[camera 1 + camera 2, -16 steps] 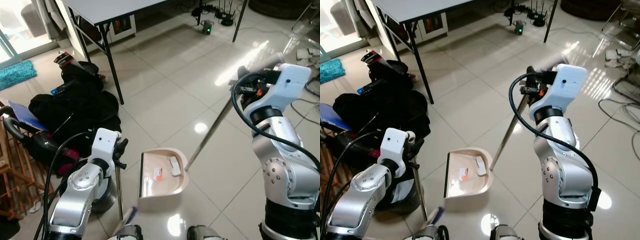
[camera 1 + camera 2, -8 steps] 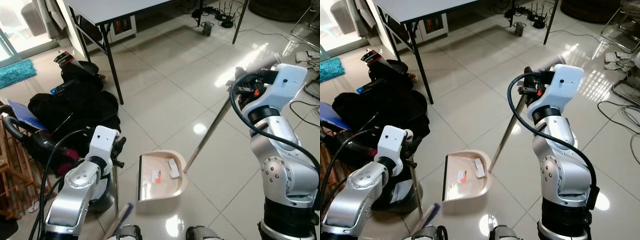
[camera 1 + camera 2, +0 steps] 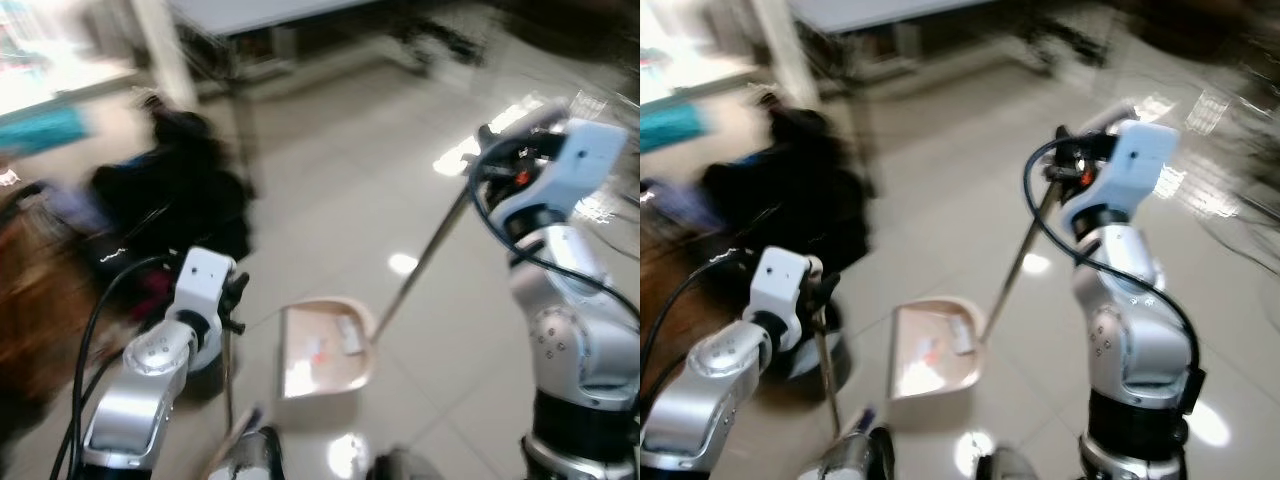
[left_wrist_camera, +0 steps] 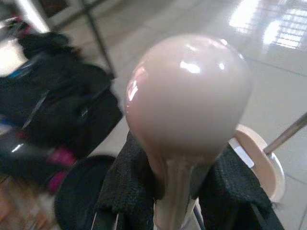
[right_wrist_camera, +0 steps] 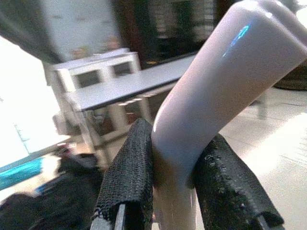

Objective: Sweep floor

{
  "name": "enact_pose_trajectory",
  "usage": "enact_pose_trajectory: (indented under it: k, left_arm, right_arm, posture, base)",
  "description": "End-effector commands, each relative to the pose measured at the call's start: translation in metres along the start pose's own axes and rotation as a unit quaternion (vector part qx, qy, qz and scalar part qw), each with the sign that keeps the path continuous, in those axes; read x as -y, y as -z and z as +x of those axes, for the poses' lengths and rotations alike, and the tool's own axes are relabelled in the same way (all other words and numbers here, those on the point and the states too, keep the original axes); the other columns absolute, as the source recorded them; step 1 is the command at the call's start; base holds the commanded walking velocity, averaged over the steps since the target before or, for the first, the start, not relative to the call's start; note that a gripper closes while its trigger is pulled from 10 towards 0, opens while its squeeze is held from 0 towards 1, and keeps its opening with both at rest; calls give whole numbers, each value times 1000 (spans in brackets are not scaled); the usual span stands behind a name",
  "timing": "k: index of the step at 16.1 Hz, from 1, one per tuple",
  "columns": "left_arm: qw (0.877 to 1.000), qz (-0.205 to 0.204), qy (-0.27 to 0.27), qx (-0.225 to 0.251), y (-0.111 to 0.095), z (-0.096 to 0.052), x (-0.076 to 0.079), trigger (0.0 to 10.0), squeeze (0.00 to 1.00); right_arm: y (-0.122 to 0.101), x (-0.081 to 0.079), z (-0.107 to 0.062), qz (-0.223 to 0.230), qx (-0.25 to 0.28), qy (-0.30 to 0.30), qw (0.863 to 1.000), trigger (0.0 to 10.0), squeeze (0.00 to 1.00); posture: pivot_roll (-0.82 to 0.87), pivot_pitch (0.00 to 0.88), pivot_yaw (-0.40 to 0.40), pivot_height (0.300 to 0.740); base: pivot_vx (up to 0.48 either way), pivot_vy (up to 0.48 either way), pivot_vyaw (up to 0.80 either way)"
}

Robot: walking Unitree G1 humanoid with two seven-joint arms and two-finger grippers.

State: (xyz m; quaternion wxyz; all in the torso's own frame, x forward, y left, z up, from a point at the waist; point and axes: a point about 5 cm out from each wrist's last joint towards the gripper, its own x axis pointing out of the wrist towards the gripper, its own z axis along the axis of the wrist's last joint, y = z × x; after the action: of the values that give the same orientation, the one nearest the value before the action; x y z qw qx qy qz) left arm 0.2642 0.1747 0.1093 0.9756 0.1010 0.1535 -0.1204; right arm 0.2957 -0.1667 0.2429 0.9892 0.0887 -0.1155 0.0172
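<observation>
On my left, a dark heap of bags (image 3: pixel 165 190) lies on the floor (image 3: pixel 330 190) beside a table (image 3: pixel 260 15); blur from head movement prevents closer identification. My left gripper (image 4: pixel 165 191) is clenched on the broom (image 4: pixel 187 110) just below its rounded knob, one black pad (image 4: pixel 129 191) on either side of the neck. I judge this high grip is chosen so the shaft (image 3: pixel 228 375) hangs near upright beside my left arm and the low end, near my feet, can be swung in short strokes toward the pan. The dustpan (image 3: pixel 322 350) sits flat on the tiles just ahead of my feet, between the two arms, with a small white scrap (image 3: pixel 349 335) and a reddish bit (image 3: pixel 318 352) lying in it. Its long metal handle (image 3: pixel 420 265) slopes up from the tray's back edge to my right gripper (image 5: pixel 170 191), which grasps the moulded end grip (image 5: pixel 216 91) between both pads (image 5: pixel 129 177). I judge the right arm is held raised and bent so that this slope keeps the pan's lip pressed to the floor while the broom works. Some debris is already collected; whether loose debris remains on the floor, I cannot tell. Risk noted: lifting the right arm further would tip the lip off the tiles.
</observation>
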Motion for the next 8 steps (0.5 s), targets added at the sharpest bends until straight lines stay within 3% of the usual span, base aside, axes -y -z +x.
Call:
enact_pose_trajectory:
  k: [1,5,8]
  left_arm:
    - [1000,4,-4,-7,1,-2,-3,10000,0]
    - [1000,7,-2,-4,-2,0,-3,10000,0]
    - [1000,11,-5,-7,-2,0,-3,10000,0]
  right_arm:
    - [-5,-4,0,11,11,-11,1000,10000,0]
    - [-8,-3,0,10,16,-11,1000,10000,0]
    - [-9,-3,-1,14,18,-12,1000,10000,0]
  posture:
    - [-116,91,36,740]
    - [-116,80,38,740]
    - [-116,71,37,740]
  base:
    - [-345,0,0]
    - [-319,0,0]
    - [0,0,0]
